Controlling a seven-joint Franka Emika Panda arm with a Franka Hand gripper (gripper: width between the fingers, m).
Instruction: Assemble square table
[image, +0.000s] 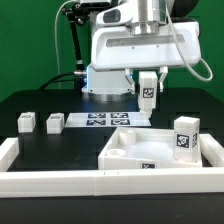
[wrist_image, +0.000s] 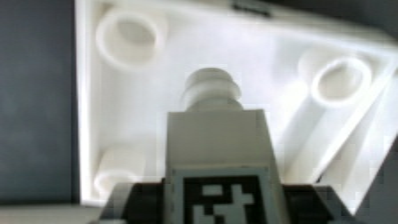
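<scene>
Four white tagged posts and one square table slab (image: 150, 152), itemised. Slab: lies rimmed, recessed face up, set against the white rail (image: 60, 182) at the front of the exterior view, probably so the rail braces it while posts go in; round sockets (wrist_image: 128, 35) show near its corners. Held post (image: 147, 97): clamped upright between the closed fingers of the gripper (image: 147, 86), its narrow tip (wrist_image: 210, 85) pointing down at the slab without touching, a pose that suits aiming at a socket. Standing post (image: 185, 135): upright at the slab's corner on the exterior view's right; seated or merely beside, cannot tell. First spare post (image: 27, 122) and second spare post (image: 53, 123): well apart from the slab on the exterior view's left, near the marker board (image: 100, 121), apparently parked within reach.
</scene>
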